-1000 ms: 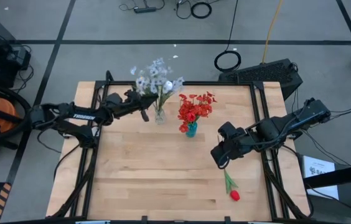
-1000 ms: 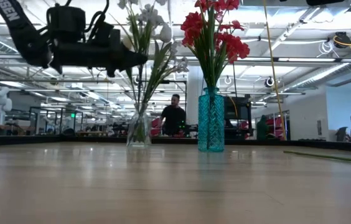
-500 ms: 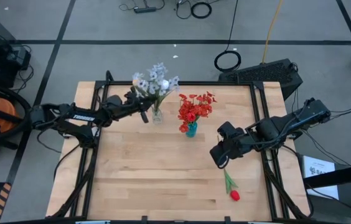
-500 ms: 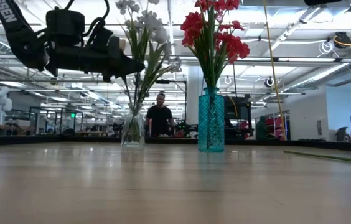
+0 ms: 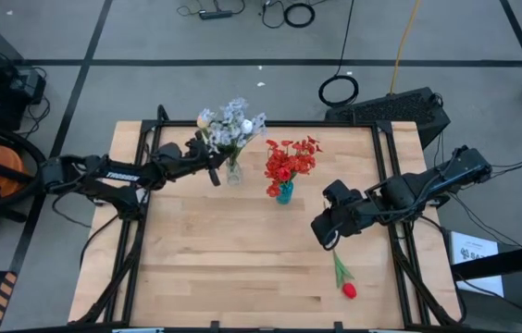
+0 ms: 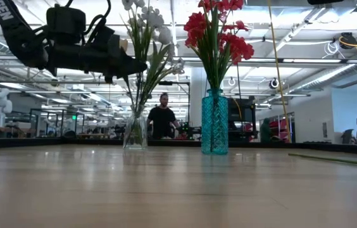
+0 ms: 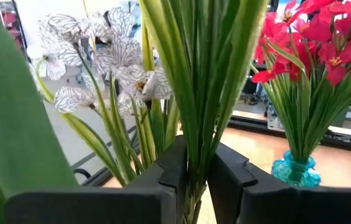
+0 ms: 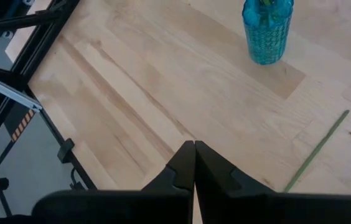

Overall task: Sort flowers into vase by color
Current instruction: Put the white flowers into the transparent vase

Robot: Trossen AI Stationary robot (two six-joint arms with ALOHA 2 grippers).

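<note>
White "TROSSEN" lettering marks the left arm (image 5: 113, 175). The left gripper (image 7: 199, 180) is opening to release a pale yellow tulip's green stem in a clear vase of pale lavender-white flowers (image 5: 229, 124) near the bench's far edge. The right gripper (image 8: 194, 163) is closed, empty.

Pale wooden table (image 5: 242, 268) — smooth, matt, textured teal glass vase (image 6: 214, 123)

The high view looks straight down on the whole surface (image 5: 242, 268) and both arms. The low view sits at surface level, facing the room behind. Both share the clear vase (image 5: 233, 172) and blue vase (image 6: 214, 121). The left wrist view sits close among stems; the right wrist view looks down at bare wood.
</note>
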